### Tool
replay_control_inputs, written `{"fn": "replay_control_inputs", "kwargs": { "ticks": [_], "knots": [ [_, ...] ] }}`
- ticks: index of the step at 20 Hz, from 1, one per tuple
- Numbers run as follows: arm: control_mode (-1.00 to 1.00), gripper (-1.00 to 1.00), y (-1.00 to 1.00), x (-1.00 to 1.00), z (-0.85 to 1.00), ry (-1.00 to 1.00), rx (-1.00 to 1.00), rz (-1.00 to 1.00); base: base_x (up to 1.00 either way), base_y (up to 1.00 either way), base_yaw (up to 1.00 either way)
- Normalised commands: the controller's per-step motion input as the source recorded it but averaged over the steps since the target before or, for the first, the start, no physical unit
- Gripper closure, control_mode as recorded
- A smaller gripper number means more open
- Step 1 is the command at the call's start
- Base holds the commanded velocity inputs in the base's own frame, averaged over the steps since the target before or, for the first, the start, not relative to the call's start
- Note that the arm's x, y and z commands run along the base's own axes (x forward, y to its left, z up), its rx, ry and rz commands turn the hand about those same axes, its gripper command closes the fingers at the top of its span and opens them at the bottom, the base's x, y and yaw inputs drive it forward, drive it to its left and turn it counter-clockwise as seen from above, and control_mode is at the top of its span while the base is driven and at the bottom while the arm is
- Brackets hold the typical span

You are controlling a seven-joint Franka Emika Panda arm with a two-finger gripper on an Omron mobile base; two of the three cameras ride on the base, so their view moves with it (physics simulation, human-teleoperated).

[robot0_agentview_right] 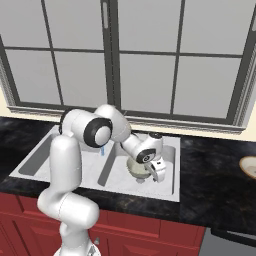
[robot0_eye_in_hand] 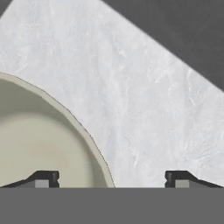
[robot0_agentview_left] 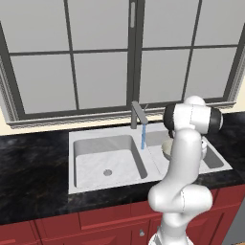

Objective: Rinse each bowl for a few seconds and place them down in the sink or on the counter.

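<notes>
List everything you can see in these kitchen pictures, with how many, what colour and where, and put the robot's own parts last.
sink: one, light grey marble look, two basins, set in the counter under the window.
faucet: one, grey, behind the divider, blue water running from it.
bowls: two, pale beige; one in the right basin, under the claw; one on the counter at the far right edge.
counter: one, black stone, around the sink.
cabinets: red, below the counter.
window: one, dark grey frame, behind the sink.
arm: one, white with dark joints, reaching into the right basin.
claw: one, dark tips, open, over the bowl's rim.
</notes>
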Motion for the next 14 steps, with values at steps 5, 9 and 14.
{"fn": "replay_control_inputs", "kwargs": {
  "ticks": [5, 9, 14],
  "knots": [
    [-1.0, -1.0, 0.0, 0.0, 0.43, 0.0, -0.01, 0.0, 0.0, 0.0, 0.0],
    [-1.0, -1.0, 0.0, -0.02, 0.5, -0.03, -0.02, 0.0, 0.0, 0.0, 0.0],
    [-1.0, -1.0, 0.0, -0.09, 0.48, -0.06, -0.02, 0.0, 0.0, 0.0, 0.0]
  ]
}}
